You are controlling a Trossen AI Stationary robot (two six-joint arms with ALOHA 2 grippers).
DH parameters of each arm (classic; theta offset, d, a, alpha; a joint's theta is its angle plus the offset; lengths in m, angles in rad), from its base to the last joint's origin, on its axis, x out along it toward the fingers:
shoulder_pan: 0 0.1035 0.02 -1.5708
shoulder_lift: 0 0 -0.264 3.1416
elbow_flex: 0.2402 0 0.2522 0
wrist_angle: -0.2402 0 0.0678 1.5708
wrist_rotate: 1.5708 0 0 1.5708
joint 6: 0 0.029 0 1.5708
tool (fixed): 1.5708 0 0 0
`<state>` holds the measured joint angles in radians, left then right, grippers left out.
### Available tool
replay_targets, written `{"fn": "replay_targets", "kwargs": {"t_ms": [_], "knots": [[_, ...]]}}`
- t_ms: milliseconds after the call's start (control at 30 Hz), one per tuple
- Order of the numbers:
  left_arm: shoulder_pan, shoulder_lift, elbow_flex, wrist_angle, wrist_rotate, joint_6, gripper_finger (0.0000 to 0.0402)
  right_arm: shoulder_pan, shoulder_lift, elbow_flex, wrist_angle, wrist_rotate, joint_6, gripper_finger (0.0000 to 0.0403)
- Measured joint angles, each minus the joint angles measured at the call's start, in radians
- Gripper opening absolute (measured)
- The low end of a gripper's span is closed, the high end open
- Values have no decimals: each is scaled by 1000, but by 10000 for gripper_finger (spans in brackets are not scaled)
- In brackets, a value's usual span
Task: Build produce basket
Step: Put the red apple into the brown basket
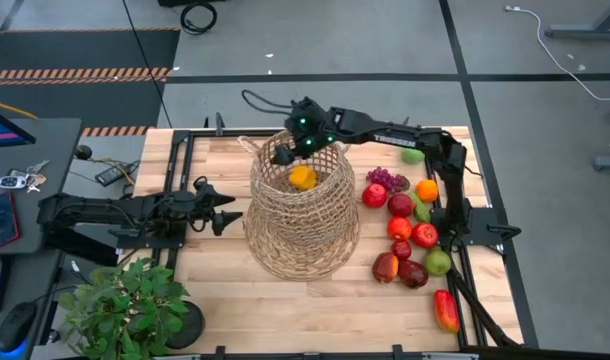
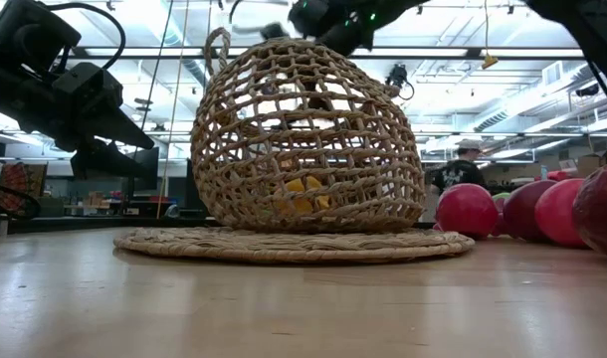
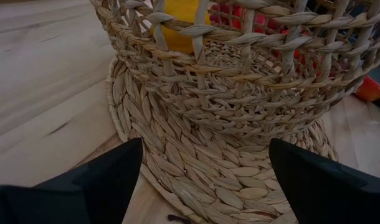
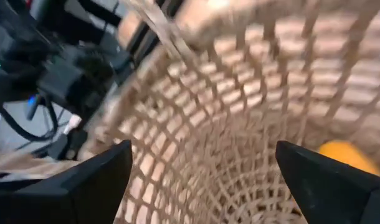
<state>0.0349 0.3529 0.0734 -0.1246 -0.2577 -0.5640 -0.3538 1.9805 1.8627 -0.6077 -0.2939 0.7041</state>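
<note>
Light wood table (image 1: 215, 310), tall tan open-weave wicker basket (image 1: 303, 215) mid-table on a woven mat (image 2: 294, 245). Right gripper (image 1: 285, 152) over its mouth, fingers spread, empty. Left gripper (image 1: 225, 215) open beside it. Only the high view shows all the loose toy fruit (image 1: 410, 230) on the right; the wrist views show a yellow piece (image 4: 342, 155) inside.

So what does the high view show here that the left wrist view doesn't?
Only the high view shows the right gripper, open over the basket's mouth, the whole row of produce beside the basket, and the potted plant. Only the left wrist view shows the woven mat under the basket up close. Both show the basket with a yellow piece inside.
</note>
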Motion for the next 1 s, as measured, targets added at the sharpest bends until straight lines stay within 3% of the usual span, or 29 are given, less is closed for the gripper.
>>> {"fn": "replay_targets", "kwargs": {"t_ms": [300, 633, 833, 1000], "knots": [[0, 0, 0, 0, 0, 0, 357, 45, -158, 1, -81, 304, -142, 398], [0, 0, 0, 0, 0, 0, 357, 119, -363, 1, -243, 232, -268, 398], [0, 0, 0, 0, 0, 0, 357, 137, -455, 1, -545, 275, -259, 398], [0, 0, 0, 0, 0, 0, 357, 151, -469, 1, -915, 531, -167, 398]]}}
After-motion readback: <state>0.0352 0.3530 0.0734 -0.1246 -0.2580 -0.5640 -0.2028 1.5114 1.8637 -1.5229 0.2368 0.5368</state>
